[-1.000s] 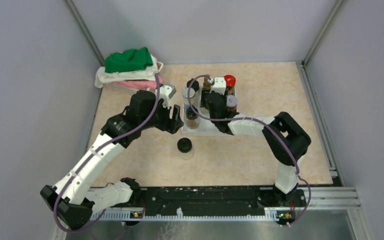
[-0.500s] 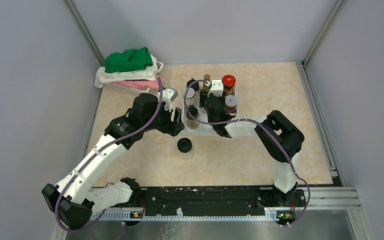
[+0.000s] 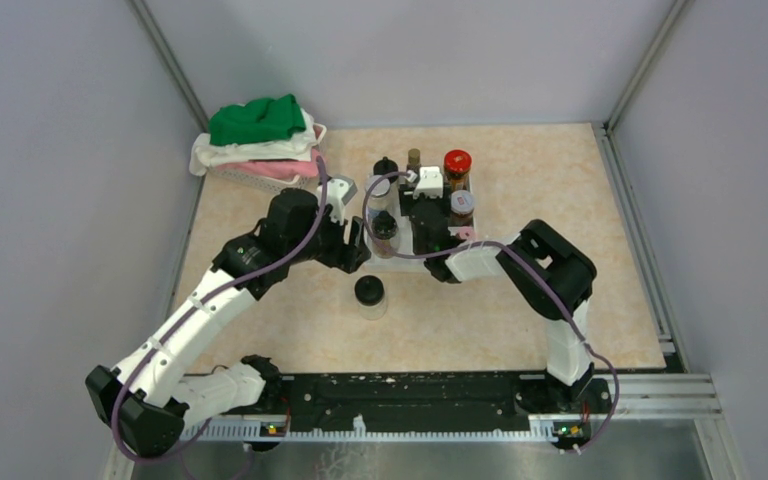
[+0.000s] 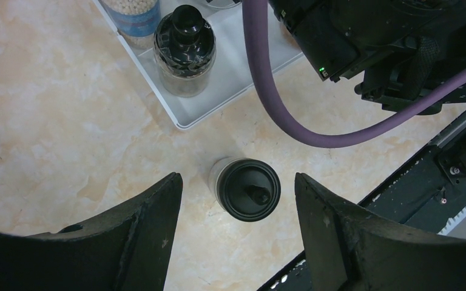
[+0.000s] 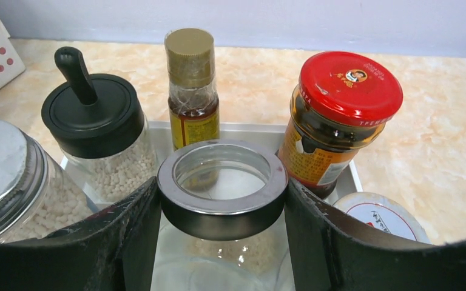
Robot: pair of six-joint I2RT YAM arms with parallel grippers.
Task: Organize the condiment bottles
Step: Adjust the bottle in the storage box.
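Marbled counter (image 3: pixel 520 300) below, grey walls around. My right claw (image 5: pixel 221 200) grips the silver-lidded jar (image 5: pixel 218 223) in the white tray (image 5: pixel 249 129) (set down or lifted, I cannot tell). My left claw (image 4: pixel 236 182) hangs open, well above the lone black-capped jar (image 4: pixel 250 189) on the counter, not touching. Next, I judge: descend, close on that jar, carry it to the tray.

Count on inspection:
- Three black-capped jars (image 5: pixel 91 121) (image 4: pixel 185 36) (image 4: pixel 249 189), two on the tray and one alone lower in frame.
- Two silver-lidded jars (image 5: pixel 0 163) (image 5: pixel 221 188).
- One red-capped jar (image 5: pixel 349 85).
- One white-red-lidded jar (image 5: pixel 382 215).
- One slim amber bottle (image 5: pixel 191 103).
- One white tray (image 4: pixel 224 76).
- One cloth pile (image 3: pixel 260 135), upper left.
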